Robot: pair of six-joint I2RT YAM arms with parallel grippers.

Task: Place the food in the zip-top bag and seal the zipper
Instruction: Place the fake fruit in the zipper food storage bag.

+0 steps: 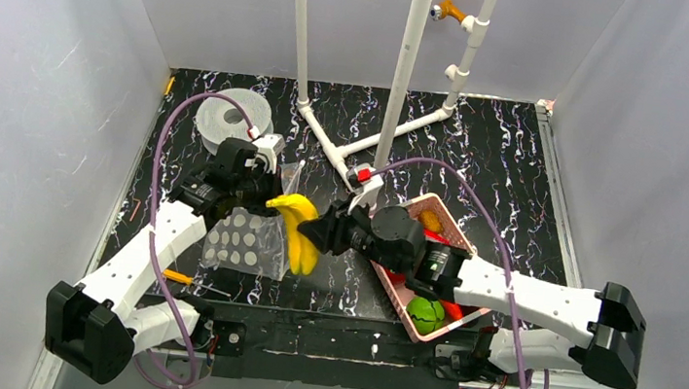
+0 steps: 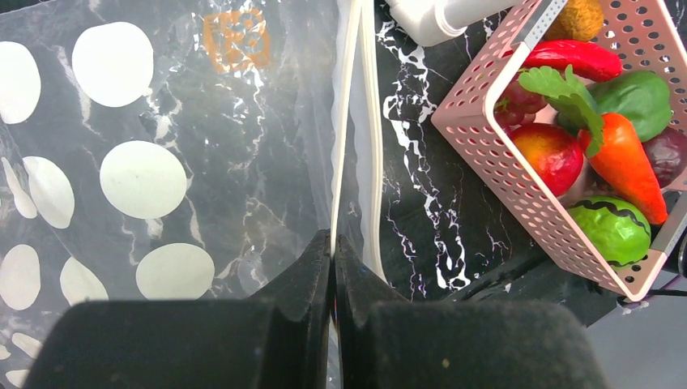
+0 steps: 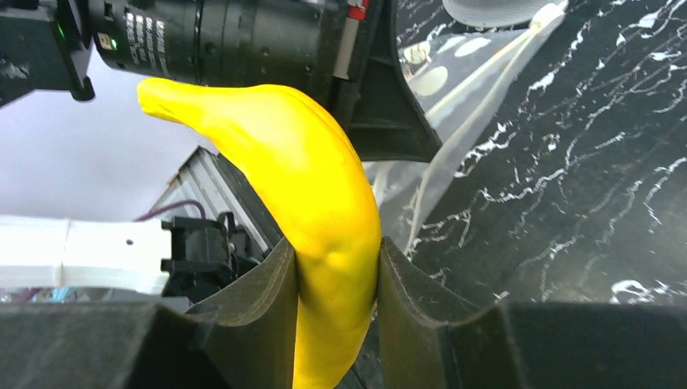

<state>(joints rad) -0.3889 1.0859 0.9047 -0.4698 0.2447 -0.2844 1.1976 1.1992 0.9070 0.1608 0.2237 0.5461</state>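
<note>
Right wrist view: the banana (image 3: 324, 203) is clamped at its lower half between the pads of the right end effector (image 3: 336, 253). The jaws stand at a moderate width and bear on both flanks. The fruit is plain glossy yellow, curved and rigid-looking. It is held off the worktop (image 1: 481, 161), just beside the right edge of the zip-top bag (image 1: 239, 241).

The bag is clear floppy film printed with white round dots. The left end effector (image 2: 332, 243) is fully closed on the film at the mouth edge and holds that corner up. In the left wrist view the zipper (image 2: 371, 146) shows as narrow pale bands that stand apart near the pinch point and come together toward the far end. This suggests the mouth is parted; how wide cannot be told.

Step in hand, as judged: loading an item into the bag. No food is visible inside it.

Next move calls for:
1. Aligning the banana's long axis with the opening.
2. Entering tip first, past the zipper bands.
3. Releasing only once the fruit is inside.

A carrot (image 2: 624, 158), a red chilli (image 2: 571, 55) and a green piece (image 2: 616, 231) lie in the pink basket (image 2: 518, 186), to the right of the bag and apart from it. A filament spool (image 1: 231, 121) stands behind the left arm.
</note>
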